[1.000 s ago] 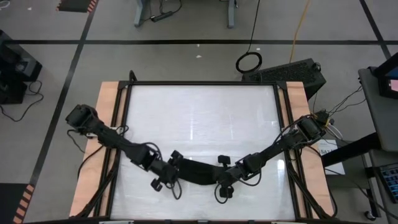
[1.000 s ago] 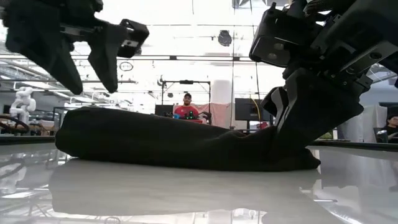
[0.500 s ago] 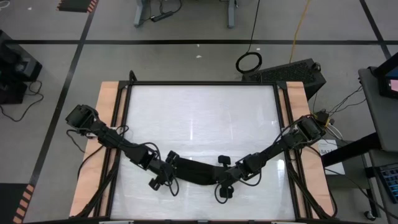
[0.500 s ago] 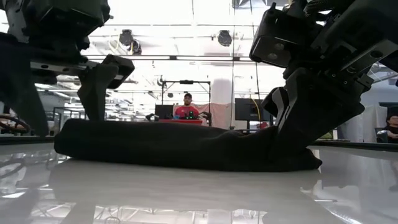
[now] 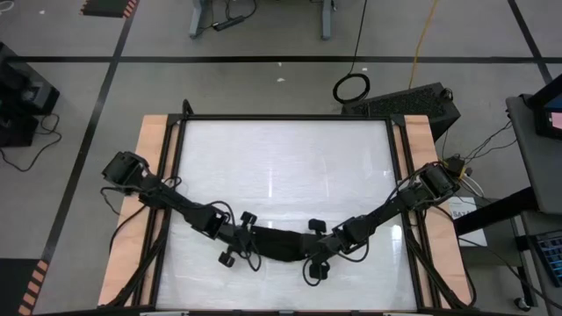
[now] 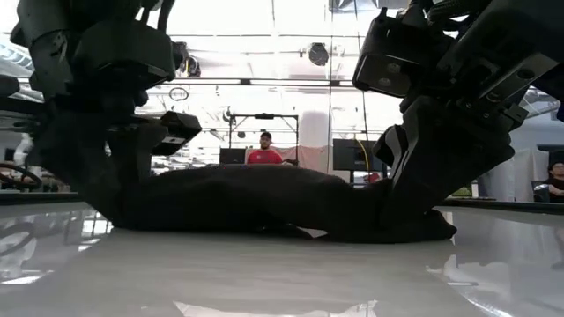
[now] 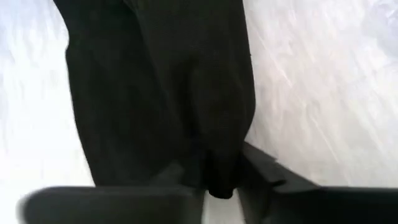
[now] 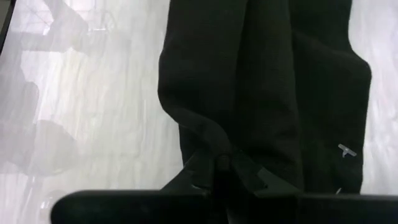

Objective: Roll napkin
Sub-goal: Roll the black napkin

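Left gripper (image 6: pixel 123 189) now down on napkin (image 6: pixel 264 198) end, closed on it; cloth shorter, humped mid-length.

The napkin (image 6: pixel 256 198) is soft, matt black cloth. The table (image 5: pixel 281 158) top is glossy white and mirror-smooth. Its side rails (image 5: pixel 151 167) look like bare wood.

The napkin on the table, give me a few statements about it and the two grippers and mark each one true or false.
1. The napkin lies as a long dark roll near the table's front edge. True.
2. The right gripper is parked far from the napkin. False: it is shut on the napkin's right end.
3. The left gripper is down at the roll's left end. True.
4. The napkin is spread flat across the whole table. False: it is bunched into a narrow roll.
5. A person shows in the room behind. True.
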`<state>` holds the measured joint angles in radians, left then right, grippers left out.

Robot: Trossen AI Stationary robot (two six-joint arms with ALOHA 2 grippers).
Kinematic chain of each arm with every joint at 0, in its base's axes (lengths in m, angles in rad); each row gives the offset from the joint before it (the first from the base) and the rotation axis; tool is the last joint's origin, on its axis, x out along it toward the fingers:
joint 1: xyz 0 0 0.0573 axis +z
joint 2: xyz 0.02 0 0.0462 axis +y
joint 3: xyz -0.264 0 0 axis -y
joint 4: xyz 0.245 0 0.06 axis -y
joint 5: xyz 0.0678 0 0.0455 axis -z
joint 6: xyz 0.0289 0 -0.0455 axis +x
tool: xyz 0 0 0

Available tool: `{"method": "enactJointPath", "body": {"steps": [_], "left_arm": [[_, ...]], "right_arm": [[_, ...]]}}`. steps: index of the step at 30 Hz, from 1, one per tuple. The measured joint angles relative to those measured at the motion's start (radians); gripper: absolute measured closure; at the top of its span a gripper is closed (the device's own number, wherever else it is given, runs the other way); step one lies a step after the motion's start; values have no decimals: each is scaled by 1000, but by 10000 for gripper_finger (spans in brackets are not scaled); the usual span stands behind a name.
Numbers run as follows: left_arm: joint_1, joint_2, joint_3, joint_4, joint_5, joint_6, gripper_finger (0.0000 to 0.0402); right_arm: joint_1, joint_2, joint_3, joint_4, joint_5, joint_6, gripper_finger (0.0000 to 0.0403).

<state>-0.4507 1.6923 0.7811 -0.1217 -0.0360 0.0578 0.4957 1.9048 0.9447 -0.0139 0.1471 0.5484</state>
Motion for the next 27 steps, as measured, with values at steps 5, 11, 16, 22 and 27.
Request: {"method": "enactJointPath", "body": {"steps": [5, 11, 16, 22, 27], "left_arm": [[7, -1, 1, -7, 24, -8, 387], [52, -3, 0, -9, 260, -86, 387], [117, -3, 0, -6, 484, -210, 387], [200, -3, -1, -10, 666, -393, 388], [234, -3, -2, -29, 696, -509, 388]], "right_arm": [[5, -10, -1, -1, -10, 54, 395], [33, -44, -3, 7, -84, 122, 398], [32, -49, -2, 54, -190, 208, 399], [26, -51, -1, 68, -223, 350, 400], [20, -52, -1, 68, -223, 474, 401]]}}
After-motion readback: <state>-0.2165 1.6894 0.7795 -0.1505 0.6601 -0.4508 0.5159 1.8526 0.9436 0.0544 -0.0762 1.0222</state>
